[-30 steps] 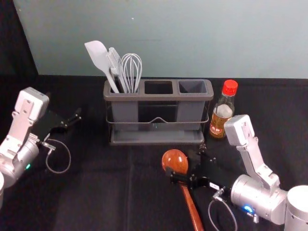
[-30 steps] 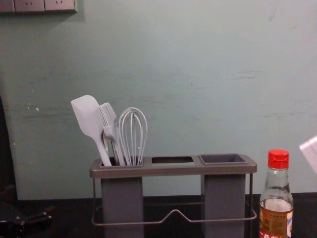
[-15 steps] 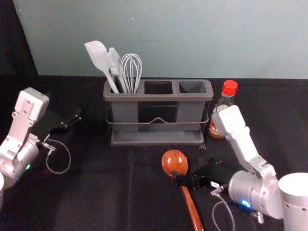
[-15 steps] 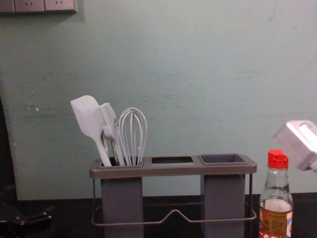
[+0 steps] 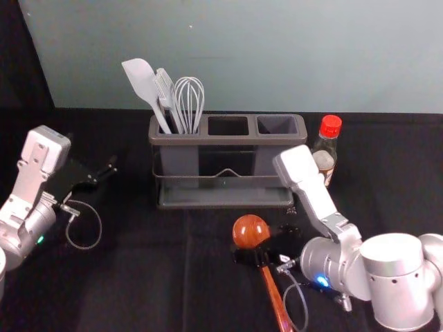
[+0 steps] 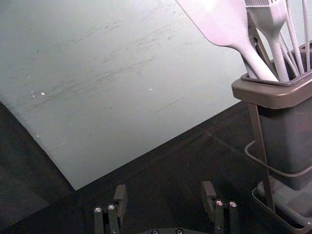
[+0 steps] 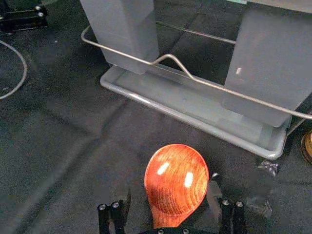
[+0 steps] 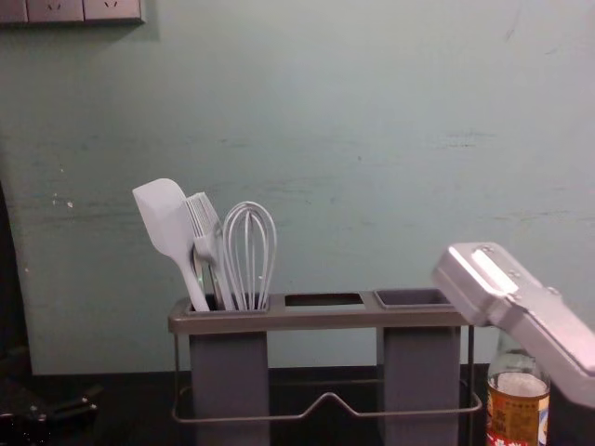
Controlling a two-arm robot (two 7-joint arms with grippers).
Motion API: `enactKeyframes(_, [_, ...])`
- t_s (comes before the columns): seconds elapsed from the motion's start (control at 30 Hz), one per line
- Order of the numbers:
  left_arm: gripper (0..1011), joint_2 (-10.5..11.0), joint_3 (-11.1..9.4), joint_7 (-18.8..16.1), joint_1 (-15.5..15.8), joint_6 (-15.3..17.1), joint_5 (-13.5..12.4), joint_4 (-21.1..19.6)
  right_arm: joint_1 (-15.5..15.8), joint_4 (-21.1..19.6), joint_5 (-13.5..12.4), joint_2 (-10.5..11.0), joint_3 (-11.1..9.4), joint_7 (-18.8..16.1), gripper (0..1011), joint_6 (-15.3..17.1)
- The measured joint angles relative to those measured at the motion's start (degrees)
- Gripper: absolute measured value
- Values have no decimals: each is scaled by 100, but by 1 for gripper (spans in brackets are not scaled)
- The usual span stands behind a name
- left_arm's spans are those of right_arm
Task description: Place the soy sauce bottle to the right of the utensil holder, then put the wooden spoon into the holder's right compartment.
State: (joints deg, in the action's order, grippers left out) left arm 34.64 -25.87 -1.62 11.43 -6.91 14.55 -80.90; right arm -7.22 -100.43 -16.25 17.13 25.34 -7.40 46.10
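Holder [image 5: 228,140]: smooth matt plastic look; rail [image 7: 166,57] along its front, thin satin metal wire. In front of holder: spoon [image 5: 251,230], glossy reddish wood, grain visible; right gripper [image 5: 261,242], dark, matt, with shiny metal screws. Left of holder: left gripper [image 5: 92,151], same finish. Right of holder: bottle [image 5: 324,159], smooth clear glass, red plastic cap [image 5: 330,126]. Under holder: cloth [image 5: 124,277], matt black, creased. Behind holder: wall [image 5: 242,55], painted look, scuffed.
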Motion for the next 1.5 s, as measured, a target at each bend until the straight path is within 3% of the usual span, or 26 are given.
enactKeyframes(0.4, [1005,0,0,0,0,0,0,0,-127,128,461,-242,174,274,1000,146])
enactKeyframes(1.07, [1005,0,0,0,0,0,0,0,-306,550,738,-516,139,191,998,134])
enactKeyframes(1.33, [1005,0,0,0,0,0,0,0,-274,551,814,-547,68,89,838,68])
enactKeyframes(1.5, [1005,0,0,0,0,0,0,0,-221,461,861,-545,27,44,839,74])
